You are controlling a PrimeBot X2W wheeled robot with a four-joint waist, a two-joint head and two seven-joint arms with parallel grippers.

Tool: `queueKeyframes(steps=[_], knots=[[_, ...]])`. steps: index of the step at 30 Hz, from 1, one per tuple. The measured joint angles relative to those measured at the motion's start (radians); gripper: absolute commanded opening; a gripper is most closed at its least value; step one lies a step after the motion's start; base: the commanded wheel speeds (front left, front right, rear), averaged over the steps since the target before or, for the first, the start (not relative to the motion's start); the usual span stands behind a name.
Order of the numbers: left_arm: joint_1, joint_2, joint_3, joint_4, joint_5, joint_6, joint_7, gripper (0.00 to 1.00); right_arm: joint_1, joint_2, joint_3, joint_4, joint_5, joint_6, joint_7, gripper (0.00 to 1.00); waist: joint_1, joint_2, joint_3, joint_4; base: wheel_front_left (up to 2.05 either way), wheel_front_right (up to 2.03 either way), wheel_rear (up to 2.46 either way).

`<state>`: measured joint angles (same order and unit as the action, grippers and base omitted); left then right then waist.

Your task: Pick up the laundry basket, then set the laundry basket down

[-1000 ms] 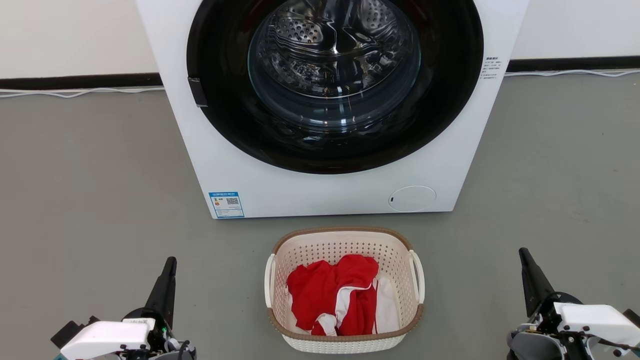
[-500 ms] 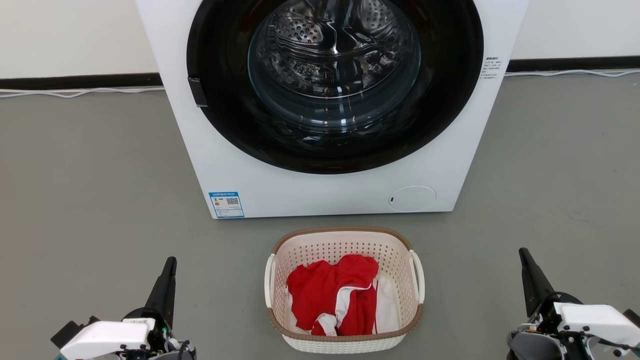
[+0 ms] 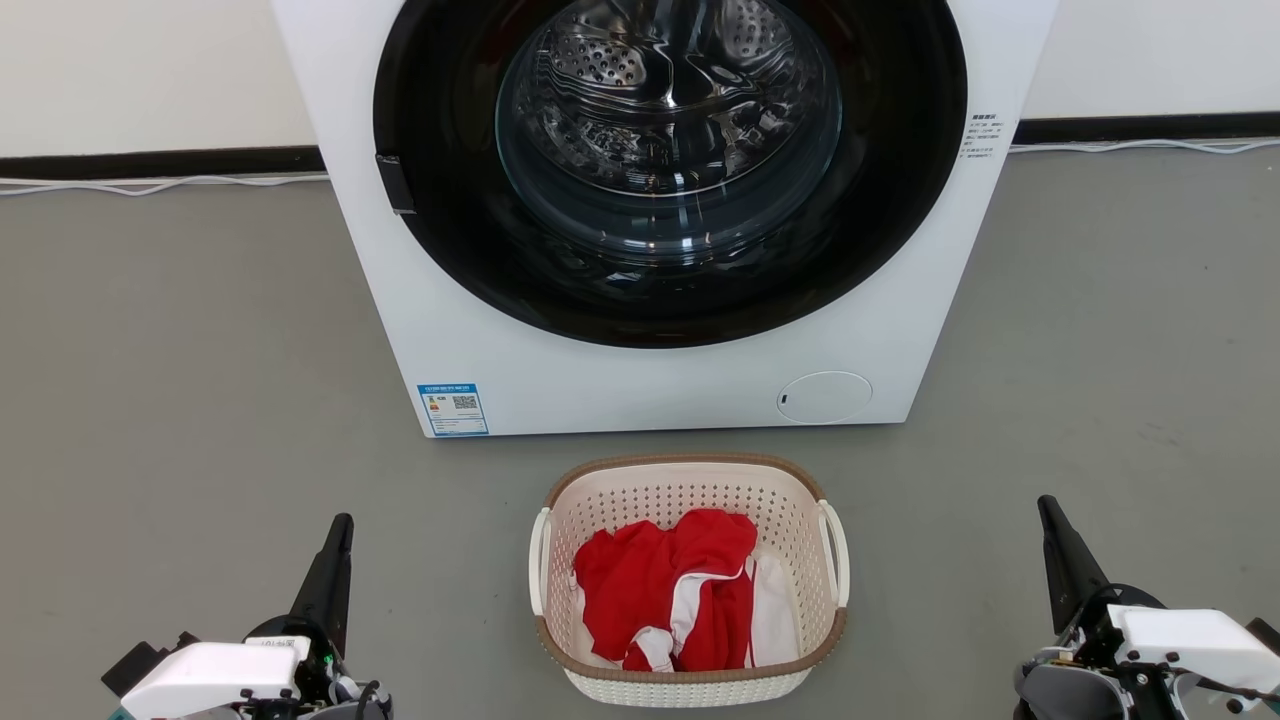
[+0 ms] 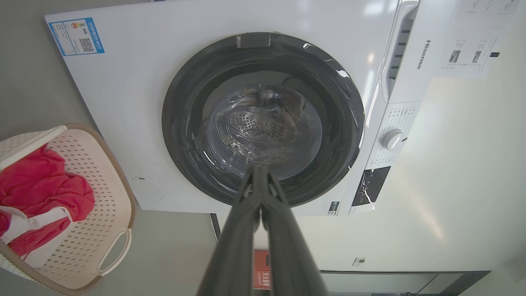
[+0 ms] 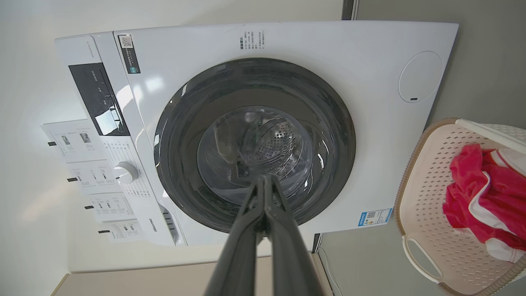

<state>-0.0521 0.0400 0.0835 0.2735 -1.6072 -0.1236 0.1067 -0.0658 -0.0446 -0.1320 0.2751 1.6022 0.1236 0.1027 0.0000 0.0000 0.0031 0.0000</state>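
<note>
The left hand [image 4: 259, 170] rises from the bottom edge, its two dark fingers pressed together, tips in front of the washer's [image 4: 135, 82] round dark door [image 4: 185, 123]. At the left edge sits the laundry basket [image 4: 102, 185] on the grey floor [image 4: 172, 255], holding a red and white garment [image 4: 41, 185], apart from the hand. A blue label [image 4: 76, 36] and a white knob [image 4: 392, 139] mark the washer.

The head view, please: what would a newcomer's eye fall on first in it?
The white washer, with its big dark round door, stands at the top middle. Just before it on the grey floor sits the basket, holding a bright red and white cloth. The left gripper and right gripper sit at the lower corners, jaws shut, apart from the basket.
</note>
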Motion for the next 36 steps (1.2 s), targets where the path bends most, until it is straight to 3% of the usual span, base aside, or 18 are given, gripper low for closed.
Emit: queueKeyframes(steps=[15, 16, 28, 36], knots=[[0.000, 0.000, 0.000, 0.000, 0.000, 0.000, 0.000, 0.00, 0.000, 0.000, 0.000, 0.000, 0.000, 0.000, 0.000, 0.00, 0.0000, 0.0000, 0.000, 0.000, 0.00, 0.00, 0.00], [0.002, -0.001, 0.000, 0.006, 0.000, 0.000, -0.002, 1.00, 0.003, 0.000, 0.001, 0.004, 0.000, 0.000, 0.000, 1.00, 0.0001, 0.0000, 0.000, 0.000, 0.00, 0.00, 0.00], [0.043, -0.009, -0.023, 0.031, 0.006, 0.001, -0.028, 1.00, 0.043, 0.007, 0.021, 0.021, -0.015, -0.001, -0.021, 1.00, 0.0003, 0.0000, -0.001, -0.001, 0.00, 0.00, 0.00], [0.043, -0.008, -0.039, 0.024, 0.055, 0.009, -0.048, 1.00, 0.044, 0.007, 0.029, 0.007, -0.104, -0.001, -0.043, 1.00, 0.0003, 0.0000, 0.000, -0.001, 0.00, 0.00, 0.00]])
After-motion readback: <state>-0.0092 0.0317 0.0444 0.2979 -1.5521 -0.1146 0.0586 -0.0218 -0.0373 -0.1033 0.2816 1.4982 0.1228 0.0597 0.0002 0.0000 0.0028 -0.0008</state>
